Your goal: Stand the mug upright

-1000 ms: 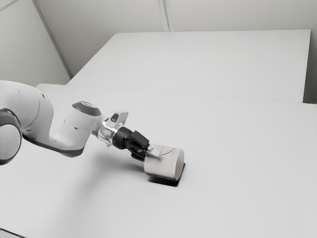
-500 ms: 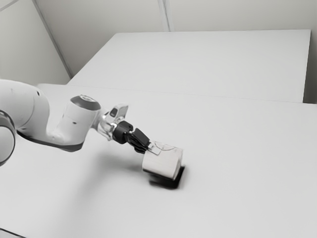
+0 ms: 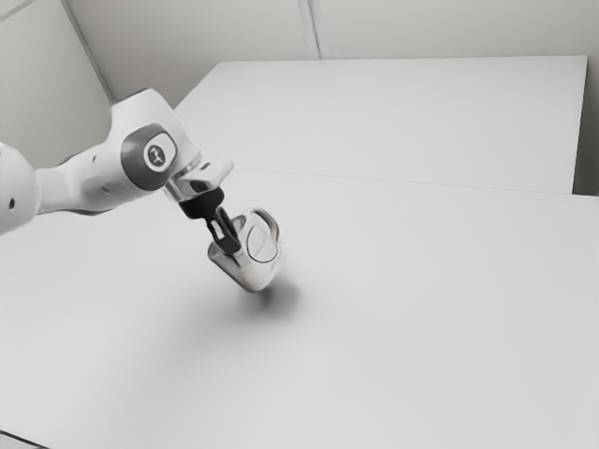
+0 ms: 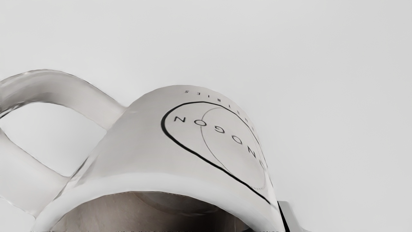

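Observation:
My gripper (image 3: 224, 241) points steeply down over the table in the exterior view, shut on the wall of the pale mug (image 3: 253, 269). The mug hangs tilted, with a shadow below it; its handle (image 3: 272, 224) is on the side toward the exterior view's right. In the wrist view the mug (image 4: 138, 148) has its open mouth toward my hand, its dark inside partly visible and its round logo facing the camera. The gripper (image 4: 273, 224) is at the rim there, one grey fingertip outside the wall; the other finger is hidden.
The white table (image 3: 421, 327) spreads around and below the mug. Behind it is another white surface (image 3: 393, 122), with pale walls beyond. A dark edge (image 3: 23, 440) crosses the exterior view's lower left corner.
The mug has risen and moved toward the exterior view's upper left with my gripper, turning from lying on its side to a tilted pose. My hand has swung to point more steeply down.

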Robot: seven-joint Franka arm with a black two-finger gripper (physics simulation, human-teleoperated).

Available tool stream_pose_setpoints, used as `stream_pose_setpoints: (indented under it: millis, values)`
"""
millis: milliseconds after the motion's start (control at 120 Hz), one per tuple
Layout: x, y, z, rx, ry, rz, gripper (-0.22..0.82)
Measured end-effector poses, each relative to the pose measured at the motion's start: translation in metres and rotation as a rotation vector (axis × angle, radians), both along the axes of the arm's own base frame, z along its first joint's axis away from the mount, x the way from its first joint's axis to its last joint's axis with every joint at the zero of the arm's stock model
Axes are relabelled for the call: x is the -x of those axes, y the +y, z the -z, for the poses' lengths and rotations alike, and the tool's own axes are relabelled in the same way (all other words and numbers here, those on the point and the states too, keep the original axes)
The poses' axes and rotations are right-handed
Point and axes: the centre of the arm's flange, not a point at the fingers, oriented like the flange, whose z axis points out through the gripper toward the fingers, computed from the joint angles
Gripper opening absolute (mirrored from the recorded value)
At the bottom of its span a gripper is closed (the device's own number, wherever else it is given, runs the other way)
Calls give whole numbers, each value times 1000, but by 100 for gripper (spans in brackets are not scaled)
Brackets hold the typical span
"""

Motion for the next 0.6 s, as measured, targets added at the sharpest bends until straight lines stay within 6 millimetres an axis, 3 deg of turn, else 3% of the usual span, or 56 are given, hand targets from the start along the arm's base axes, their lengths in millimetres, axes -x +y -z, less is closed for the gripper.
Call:
stream_pose_setpoints:
  millis: [217, 375, 600]
  values:
    - [18, -36, 23, -201, -133, 174, -18]
    - [35, -30, 37, -240, -195, 176, -18]
    - [42, -27, 53, -253, -224, 170, -18]
